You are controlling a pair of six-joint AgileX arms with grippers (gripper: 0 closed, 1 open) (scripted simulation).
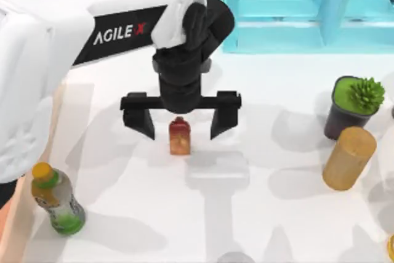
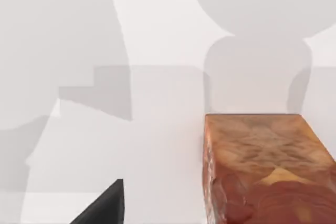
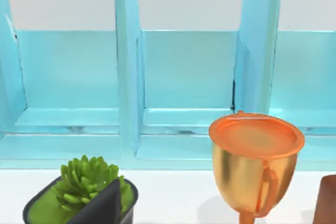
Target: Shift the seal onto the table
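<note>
Bare table (image 1: pixel 246 214) lies across the frame's centre and lower middle, open for passing. The seal (image 1: pixel 180 136) stands mid-frame between the left gripper (image 1: pixel 180 124)'s spread jaws. A bottle (image 1: pixel 57 201) blocks the lower left; a wooden cylinder (image 1: pixel 348 157) and potted plant (image 1: pixel 353 105) crowd the right edge; a blue rack (image 1: pixel 295 4) walls the upper right.

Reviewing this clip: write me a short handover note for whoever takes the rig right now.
Left gripper: open, fingers straddling the seal, not touching it as far as the top view shows.
Right gripper: parked near the potted succulent and the blue rack.
The seal stands upright on the table, mid-table.
Done: seal appears placed and released.
Left: lift the left arm clear and retreat.
</note>
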